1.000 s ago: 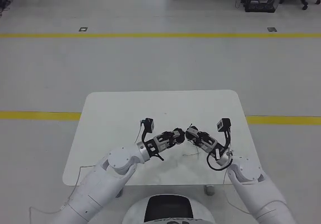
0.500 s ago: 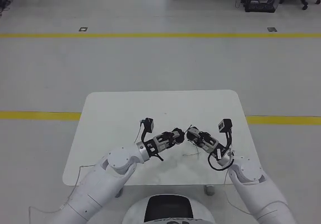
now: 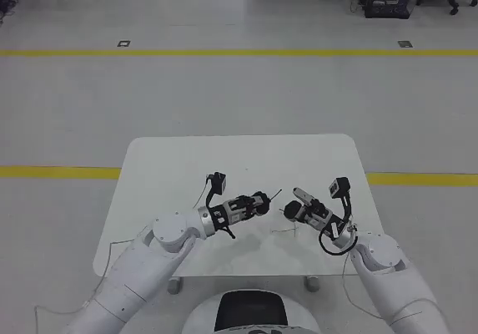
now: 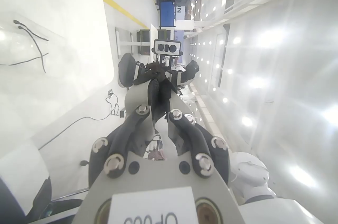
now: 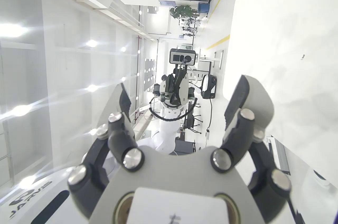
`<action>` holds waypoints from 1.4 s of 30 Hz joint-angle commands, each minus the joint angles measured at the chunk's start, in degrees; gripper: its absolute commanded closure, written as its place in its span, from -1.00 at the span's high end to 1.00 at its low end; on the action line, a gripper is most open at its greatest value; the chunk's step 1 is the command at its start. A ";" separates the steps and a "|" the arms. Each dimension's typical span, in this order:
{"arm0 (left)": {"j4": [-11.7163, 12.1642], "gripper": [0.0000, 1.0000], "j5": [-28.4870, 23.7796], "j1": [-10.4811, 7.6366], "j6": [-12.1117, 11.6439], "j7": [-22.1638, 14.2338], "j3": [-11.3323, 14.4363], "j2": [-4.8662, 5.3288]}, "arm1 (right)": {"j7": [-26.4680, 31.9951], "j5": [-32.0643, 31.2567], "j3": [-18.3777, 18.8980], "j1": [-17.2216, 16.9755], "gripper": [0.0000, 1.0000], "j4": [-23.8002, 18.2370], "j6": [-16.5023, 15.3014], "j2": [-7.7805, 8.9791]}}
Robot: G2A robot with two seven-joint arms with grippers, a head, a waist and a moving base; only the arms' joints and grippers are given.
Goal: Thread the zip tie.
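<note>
Near the middle of the white, round-cornered table [image 3: 180, 159], the left gripper [image 3: 263, 201] has its fingers pinched together on a thin black plastic zip tie [image 3: 274, 196]. The tie's free end sticks out past the fingertips toward 2 o'clock in the top view. In the left wrist view, the left gripper [image 4: 159, 89] shows its black pads [image 4: 153, 93] pressed flat against each other, and the strip between them is too thin to make out.

The right gripper [image 3: 292, 200] hangs just at 3 o'clock of the left one, apart from the tie's tip. In its own wrist view, the right gripper [image 5: 184, 97] has its fingers [image 5: 244, 95] spread wide.

A few loose black zip ties [image 4: 39, 56] lie crossed on the tabletop at about 5 o'clock from the left gripper. From above, these loose black zip ties [image 3: 284, 227] are only faint threads, too fine to count.
</note>
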 commanded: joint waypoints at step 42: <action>7.08 -1.00 -8.66 -2.36 -2.69 -24.94 2.11 1.63 | 36.81 8.65 -6.78 13.63 1.00 15.84 -0.97 4.50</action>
